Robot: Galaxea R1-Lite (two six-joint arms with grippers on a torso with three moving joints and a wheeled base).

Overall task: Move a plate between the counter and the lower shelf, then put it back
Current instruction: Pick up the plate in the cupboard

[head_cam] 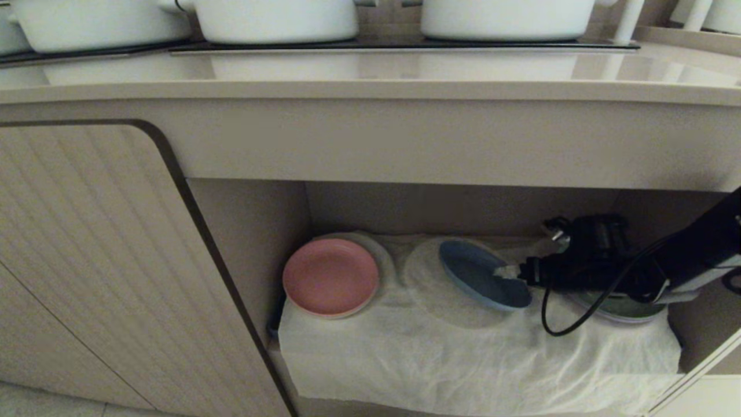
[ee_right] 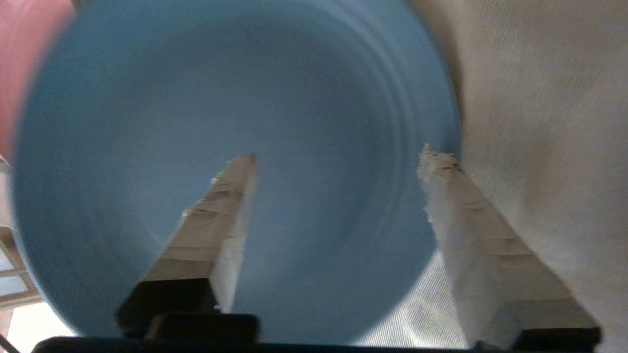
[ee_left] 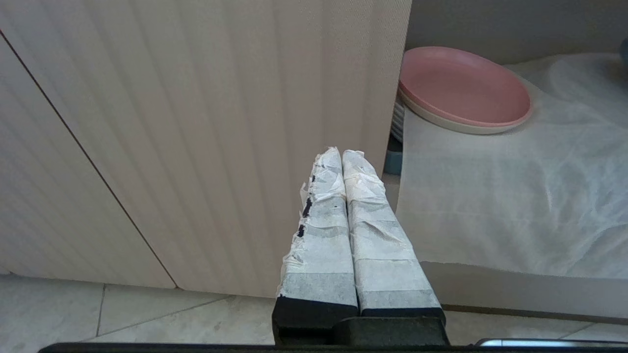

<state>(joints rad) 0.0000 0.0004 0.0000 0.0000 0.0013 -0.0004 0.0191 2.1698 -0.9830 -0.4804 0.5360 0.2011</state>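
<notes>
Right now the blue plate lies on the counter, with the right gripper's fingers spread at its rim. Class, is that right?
Not quite. The blue plate lies on the lower shelf, not the counter, as the head view shows. The right gripper is indeed spread at its rim.

Plate (head_cam: 483,281), centre right of head frame: matt light blue, smooth. Pink plate (head_cam: 330,277), centre left: matt, smooth. Lower shelf (head_cam: 463,353) lined with wrinkled white cloth. Counter (head_cam: 370,72), across top: beige, glossy, pots mirrored in it. Cabinet door (head_cam: 98,260), left: finely ribbed, matt. Right gripper (ee_right: 338,154) fingers (ee_right: 466,220) wrapped in frayed, rough whitish tape.
</notes>
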